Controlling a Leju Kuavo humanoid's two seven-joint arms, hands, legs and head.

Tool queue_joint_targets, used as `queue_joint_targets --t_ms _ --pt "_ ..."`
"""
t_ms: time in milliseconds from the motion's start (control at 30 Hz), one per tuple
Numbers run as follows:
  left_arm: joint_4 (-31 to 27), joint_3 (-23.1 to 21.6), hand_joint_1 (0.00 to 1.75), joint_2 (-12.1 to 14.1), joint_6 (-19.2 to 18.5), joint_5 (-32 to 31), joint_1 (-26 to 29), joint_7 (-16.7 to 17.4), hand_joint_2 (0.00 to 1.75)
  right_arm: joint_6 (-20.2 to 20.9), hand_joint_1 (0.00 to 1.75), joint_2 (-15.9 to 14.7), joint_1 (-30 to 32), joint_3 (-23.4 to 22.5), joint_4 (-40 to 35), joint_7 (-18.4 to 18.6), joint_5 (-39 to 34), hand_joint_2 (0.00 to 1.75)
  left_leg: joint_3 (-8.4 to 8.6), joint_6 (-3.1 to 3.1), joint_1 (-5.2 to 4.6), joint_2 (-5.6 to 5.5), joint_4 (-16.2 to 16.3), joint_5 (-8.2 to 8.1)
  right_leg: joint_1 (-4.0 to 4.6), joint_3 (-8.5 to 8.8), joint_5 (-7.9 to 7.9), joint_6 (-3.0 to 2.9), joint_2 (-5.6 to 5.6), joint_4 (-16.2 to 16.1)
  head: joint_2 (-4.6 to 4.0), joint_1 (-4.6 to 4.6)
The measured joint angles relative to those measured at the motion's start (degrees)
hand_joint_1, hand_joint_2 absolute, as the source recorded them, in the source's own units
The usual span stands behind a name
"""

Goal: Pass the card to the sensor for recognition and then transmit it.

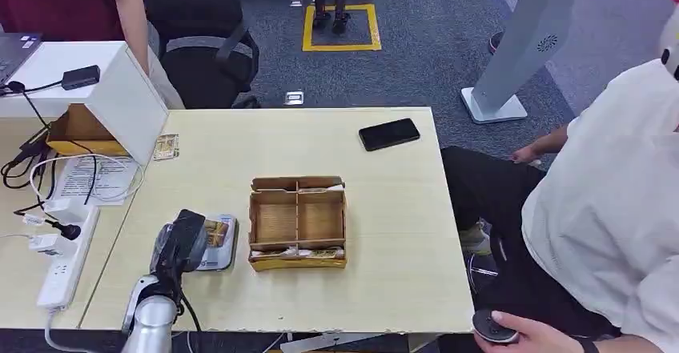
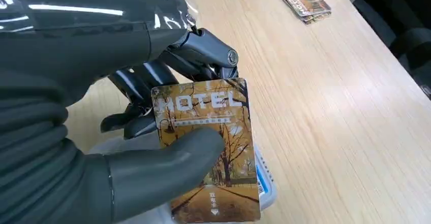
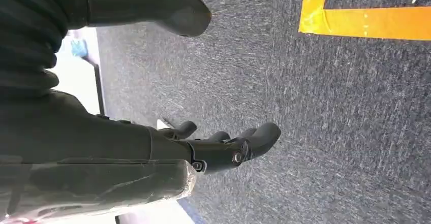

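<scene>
Card [image 1: 214, 233] sits over the sensor [image 1: 225, 250], under the left hand [image 1: 181, 241]; up close, thumb [image 2: 167, 165] and fingers pinch its faces: thin, stiff, probably slick, so hold flat. Right hand [image 3: 223, 145] hangs loosely curled, empty

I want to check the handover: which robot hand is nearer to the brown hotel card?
Left. The left hand holds the brown hotel card between thumb and fingers, over the grey sensor pad. The right hand hangs above the grey carpet, away from the card.
</scene>
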Motion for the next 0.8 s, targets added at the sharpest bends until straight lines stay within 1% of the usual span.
queue_joint_targets --t_ms 267,333,433,633,800 --pt "1.3 0.3 1.75 0.0 0.7 0.2 0.1 0.5 1.75 0.1 0.00 0.0 0.0 0.1 0.0 0.1 0.0 1.75 0.01 0.00 0.00 0.00 0.0 0.00 0.00 0.02 0.00 0.00 0.00 0.0 0.00 0.00" --pt "1.6 0.5 1.75 0.0 1.3 -0.2 0.1 0.9 1.75 0.1 0.00 0.0 0.0 0.1 0.0 0.1 0.0 1.75 0.01 0.00 0.00 -0.01 0.0 0.00 0.00 0.02 0.00 0.00 -0.01 0.0 0.00 -0.02" --pt "2.6 1.8 1.75 0.0 2.9 -1.5 -0.3 2.1 1.75 0.0 0.00 0.0 0.0 0.2 0.0 0.0 0.0 1.75 0.02 0.00 0.00 0.00 0.0 0.00 0.00 0.02 0.00 0.00 0.00 0.0 0.00 -0.02" --pt "3.9 3.4 1.75 0.0 3.3 -2.1 -1.0 2.2 1.75 -0.1 0.00 0.0 0.0 0.4 0.0 -0.2 0.0 1.75 0.03 0.00 0.00 -0.01 0.0 0.00 0.00 0.04 0.00 0.00 0.00 0.0 0.00 -0.02" --pt "5.3 5.0 1.75 0.0 5.6 -7.8 -2.0 2.6 1.75 -0.3 0.00 0.0 0.0 0.4 0.0 -0.3 0.0 1.75 0.05 0.00 0.00 -0.01 0.0 0.00 0.00 0.06 0.00 0.00 -0.01 0.0 0.00 0.00"
